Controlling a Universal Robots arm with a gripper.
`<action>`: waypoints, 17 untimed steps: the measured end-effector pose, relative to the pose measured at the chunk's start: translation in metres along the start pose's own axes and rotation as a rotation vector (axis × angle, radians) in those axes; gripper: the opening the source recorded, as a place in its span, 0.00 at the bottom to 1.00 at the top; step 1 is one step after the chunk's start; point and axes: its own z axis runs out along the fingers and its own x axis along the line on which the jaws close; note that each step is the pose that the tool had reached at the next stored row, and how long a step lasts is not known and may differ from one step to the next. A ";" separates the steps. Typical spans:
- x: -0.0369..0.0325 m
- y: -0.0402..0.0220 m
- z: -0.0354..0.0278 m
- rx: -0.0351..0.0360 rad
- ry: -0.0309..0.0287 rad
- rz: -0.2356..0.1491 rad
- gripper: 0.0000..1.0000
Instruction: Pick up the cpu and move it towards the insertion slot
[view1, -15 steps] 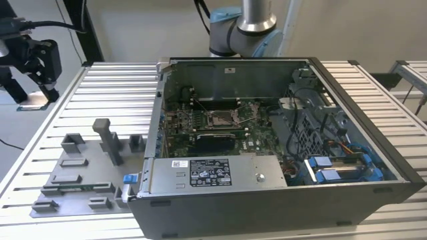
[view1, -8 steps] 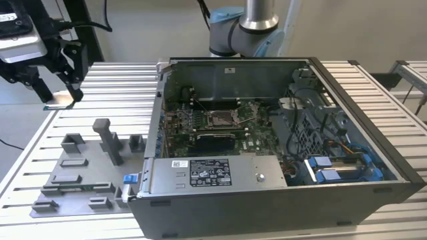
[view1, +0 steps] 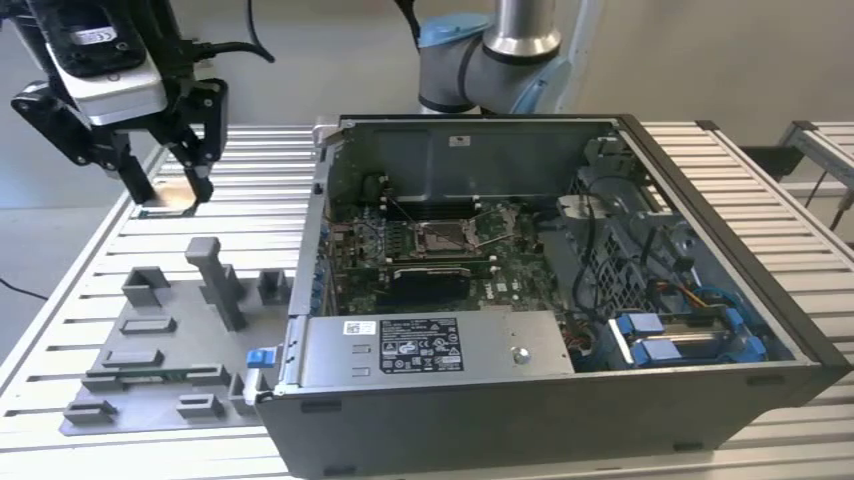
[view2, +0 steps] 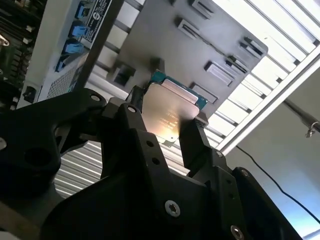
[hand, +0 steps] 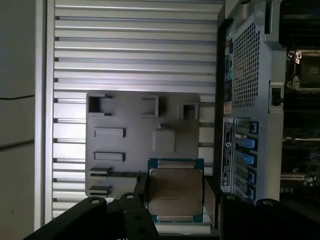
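Note:
My gripper (view1: 167, 190) is shut on the cpu (view1: 170, 193), a small flat square chip, and holds it in the air above the slatted table at the exterior view's far left. Both wrist views show the cpu (view2: 167, 112) (hand: 174, 190) clamped between the black fingers (view2: 197, 137), its silvery metal top ringed by a green edge. The insertion slot (view1: 443, 236) is a square socket with a shiny metal frame on the green board inside the open computer case, well to the exterior view's right of my gripper. It also appears in the first wrist view (hand: 304, 70).
A grey fixture plate (view1: 167, 335) with upright blocks lies on the slatted table (view1: 240, 210) below my gripper. The open computer case (view1: 534, 300) has tall walls, cables and blue connectors (view1: 667, 340). The arm's base (view1: 487, 55) stands behind the case.

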 end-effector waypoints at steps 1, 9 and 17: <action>-0.0043 0.0000 0.0001 0.0000 -0.0001 0.000 0.00; -0.0404 -0.0004 0.0006 -0.0001 0.0000 0.000 0.00; -0.0766 -0.0007 0.0010 0.0000 0.0002 0.000 0.00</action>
